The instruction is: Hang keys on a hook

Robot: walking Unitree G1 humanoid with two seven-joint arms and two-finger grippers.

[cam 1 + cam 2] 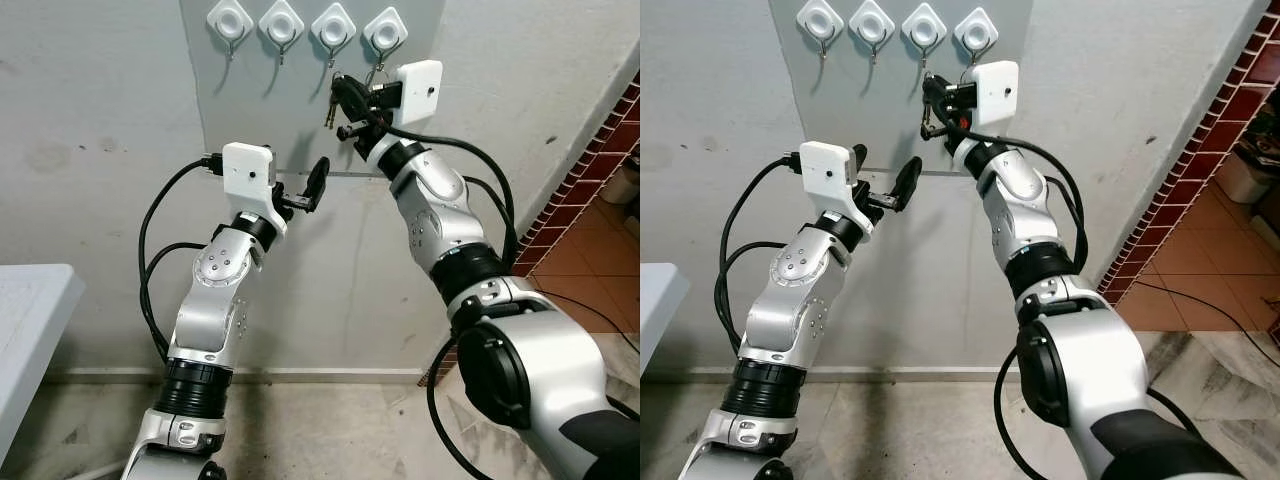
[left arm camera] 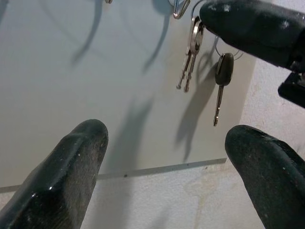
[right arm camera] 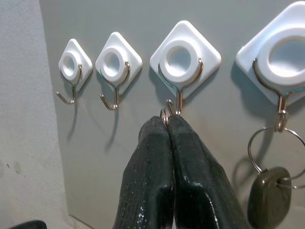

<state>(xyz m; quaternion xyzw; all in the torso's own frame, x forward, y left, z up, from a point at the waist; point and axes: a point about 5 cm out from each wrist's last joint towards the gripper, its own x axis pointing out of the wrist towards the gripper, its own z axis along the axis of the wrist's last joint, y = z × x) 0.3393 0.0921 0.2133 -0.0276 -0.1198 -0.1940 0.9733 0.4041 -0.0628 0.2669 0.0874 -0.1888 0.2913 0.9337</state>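
Four white diamond hooks [image 3: 185,56] sit in a row on the grey panel [image 1: 250,110], each with a metal hook hanging under its ring. The right gripper [image 3: 167,125] is up at the third of the four, counting from the robot's left, fingers pinched tight together on a small key ring [image 3: 164,114], right against that hook's wire tip. From the left wrist view, two silver keys [image 2: 189,57] dangle below that pinch, side by side. The fourth hook [image 3: 281,52] already carries its own: one larger ring [image 3: 257,148] with a single dark-headed key [image 2: 222,78] hanging free beside the silver pair.

The left gripper [image 1: 308,190] hovers lower on the panel, near its bottom edge, fingers spread wide and holding nothing. Two hooks on the left stand bare. A white tabletop [image 1: 25,320] edges in at the robot's far left, and red brick tiles [image 1: 590,160] run down the corner on the right.
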